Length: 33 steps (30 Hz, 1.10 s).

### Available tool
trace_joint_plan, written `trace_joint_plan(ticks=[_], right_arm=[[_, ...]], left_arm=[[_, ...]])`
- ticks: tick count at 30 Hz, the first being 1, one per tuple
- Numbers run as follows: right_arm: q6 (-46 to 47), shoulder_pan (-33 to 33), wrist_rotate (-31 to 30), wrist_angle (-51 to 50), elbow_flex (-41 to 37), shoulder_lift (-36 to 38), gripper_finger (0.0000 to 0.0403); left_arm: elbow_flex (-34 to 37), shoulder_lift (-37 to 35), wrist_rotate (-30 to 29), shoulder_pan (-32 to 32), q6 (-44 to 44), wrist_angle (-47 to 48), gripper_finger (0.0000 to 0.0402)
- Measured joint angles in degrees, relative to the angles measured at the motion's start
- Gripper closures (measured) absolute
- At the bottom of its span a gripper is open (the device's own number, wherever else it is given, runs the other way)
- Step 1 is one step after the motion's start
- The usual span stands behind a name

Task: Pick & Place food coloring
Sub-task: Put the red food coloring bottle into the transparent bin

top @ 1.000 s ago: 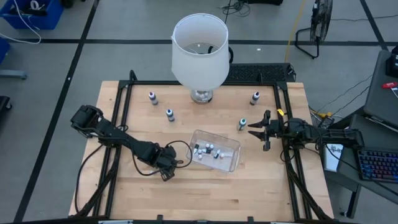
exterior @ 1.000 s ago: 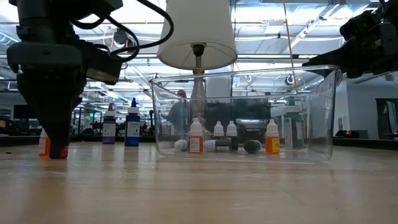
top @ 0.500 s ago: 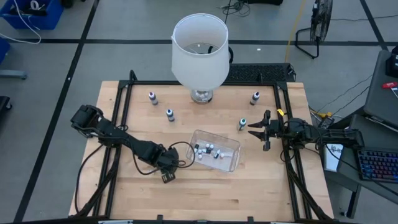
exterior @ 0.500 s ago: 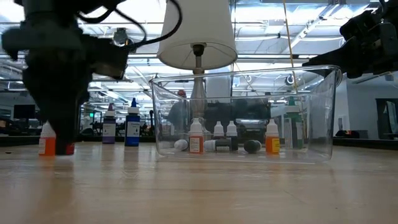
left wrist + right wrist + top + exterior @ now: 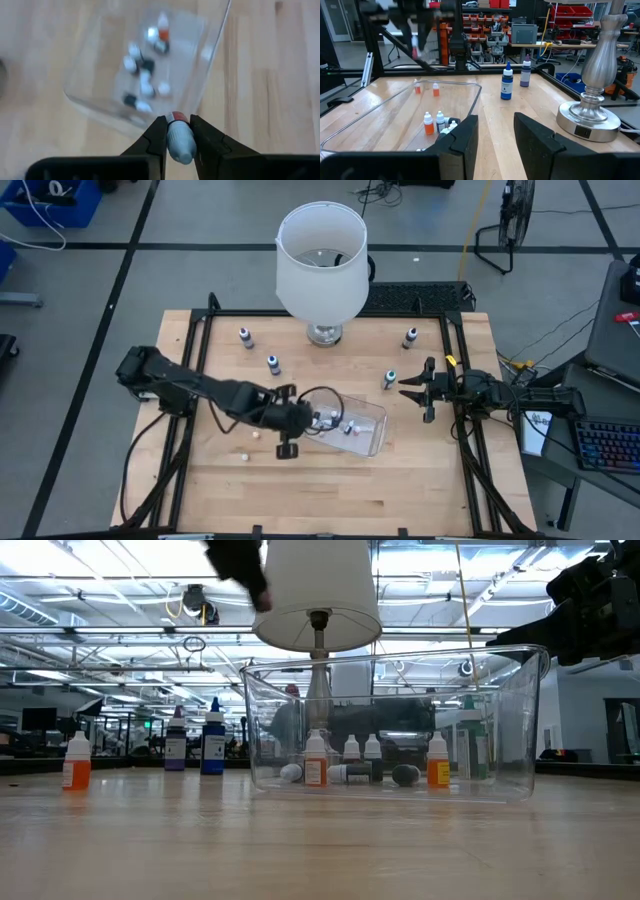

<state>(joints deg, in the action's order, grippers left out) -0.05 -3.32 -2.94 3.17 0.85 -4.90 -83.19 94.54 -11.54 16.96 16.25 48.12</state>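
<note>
The food coloring is a set of tiny dropper bottles. Several lie and stand inside the clear tub (image 5: 368, 432) (image 5: 395, 775). An orange one (image 5: 76, 762) stands on its base on the wood left of the tub (image 5: 150, 65). My left gripper (image 5: 308, 421) hovers at the tub's left edge, shut on a red bottle with a pale grey cap (image 5: 179, 135). In the low view the left gripper (image 5: 242, 565) is a blur high up. My right gripper (image 5: 405, 388) (image 5: 495, 135) waits open and level at the table's right side. My left gripper pinches the red bottle between its two fingers (image 5: 159, 135), which are on the pale cap end (image 5: 181, 146). The red body end (image 5: 177, 118) sticks out past the fingertips. The fingers slant down toward the table's right, along the bottle. The bottle is lifted clear, over the tub's left rim.
A white-shaded lamp (image 5: 320, 260) stands at the table's far middle, its metal foot (image 5: 592, 117) well away from the right gripper. Single bottles stand at the back: purple (image 5: 246, 336), blue (image 5: 273, 364), dark (image 5: 411, 337) and teal (image 5: 390, 379). A black frame (image 5: 195, 350) edges the table.
My left gripper has risen from the table beside the orange bottle and swung toward the tub on the right, rolling as it went. The red bottle has come up with it, lifted clear. The orange bottle stays where it stood.
</note>
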Motion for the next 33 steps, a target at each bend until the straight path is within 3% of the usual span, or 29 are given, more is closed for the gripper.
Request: trace_joint_plan(ticks=[6,16,28,33], right_arm=[[0.0,0.0,0.0,0.0,0.0,0.0,0.0289],[0.0,0.0,0.0,0.0,0.0,0.0,0.0289],[0.0,0.0,0.0,0.0,0.0,0.0,0.0289],[0.0,0.0,0.0,0.0,0.0,0.0,0.0289]], left_arm=[[-0.9,3.5,2.2,-4.2,-5.3,-0.3,0.0339],[-0.8,15.4,12.4,-7.1,-7.6,-0.6,0.0339],[-0.8,18.4,15.2,-8.8,-6.0,-0.5,0.0338],[-0.8,18.4,16.0,-8.6,-4.5,-0.6,0.0267]])
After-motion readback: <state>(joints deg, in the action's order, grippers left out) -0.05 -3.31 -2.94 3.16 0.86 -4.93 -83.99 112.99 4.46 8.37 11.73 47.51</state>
